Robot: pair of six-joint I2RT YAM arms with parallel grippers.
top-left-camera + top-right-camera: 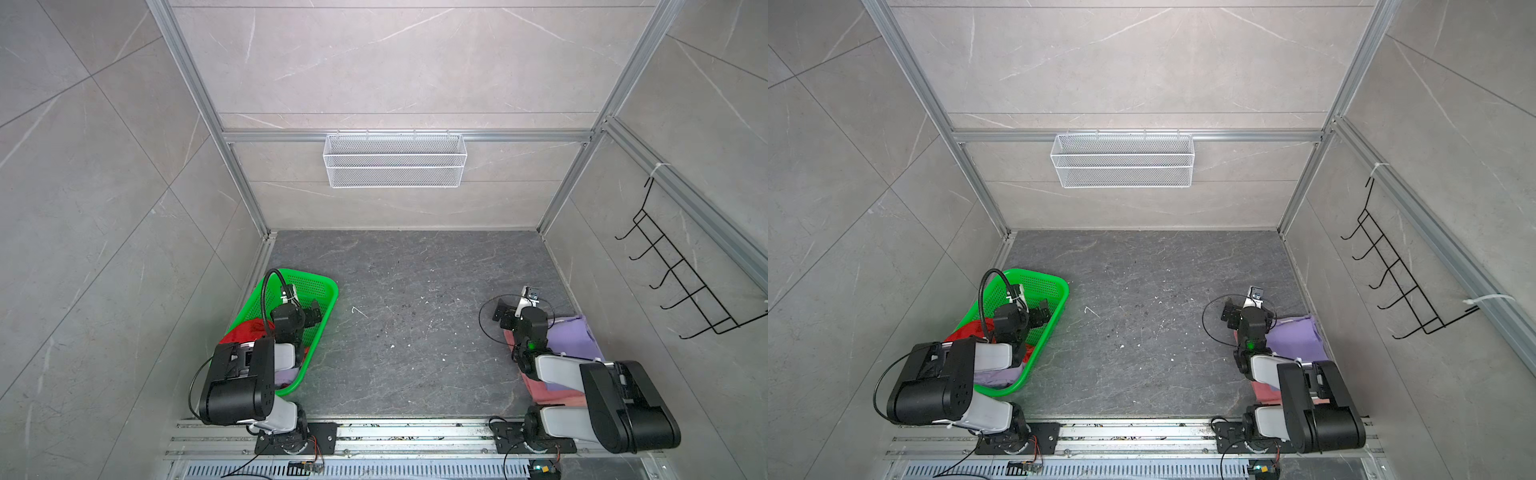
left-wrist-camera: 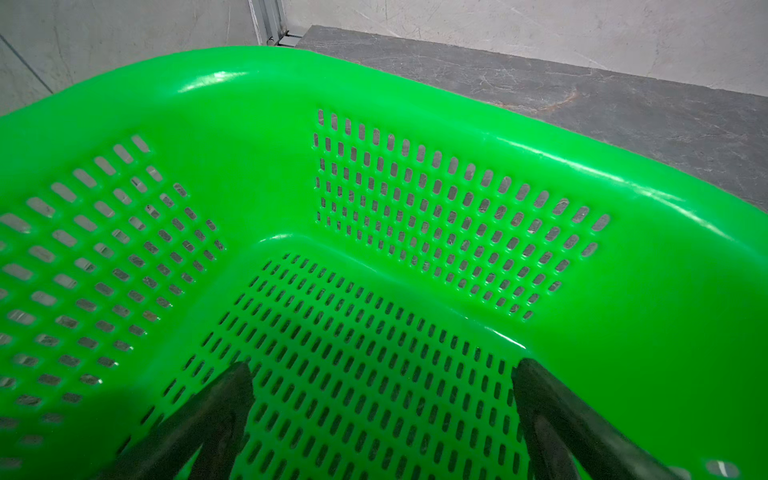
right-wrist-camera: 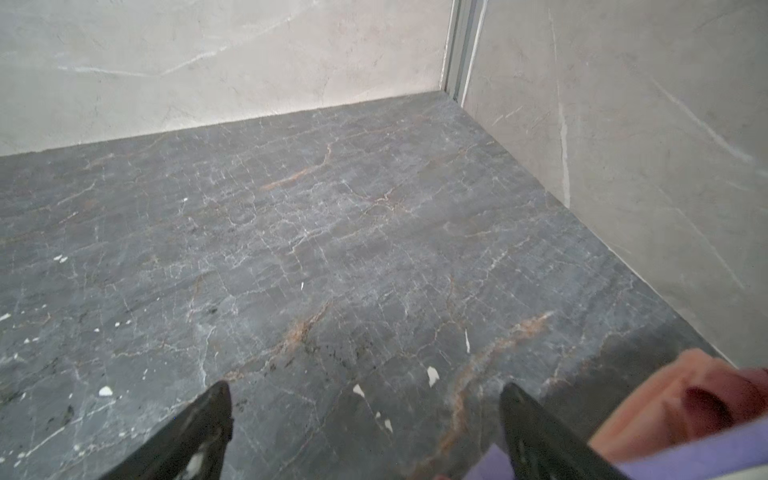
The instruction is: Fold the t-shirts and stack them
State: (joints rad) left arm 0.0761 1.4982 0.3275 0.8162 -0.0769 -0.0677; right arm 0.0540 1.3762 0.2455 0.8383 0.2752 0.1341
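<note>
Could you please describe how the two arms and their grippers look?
Both the left arm and right arm have bulky black joint housings with light grey links. A black hose loops over the left wrist; a green light glows on the right. The left gripper and right gripper have black tapered fingers.

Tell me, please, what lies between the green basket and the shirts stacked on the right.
Between basket and shirts, only bare, white-flecked tabletop, in both top views.
</note>
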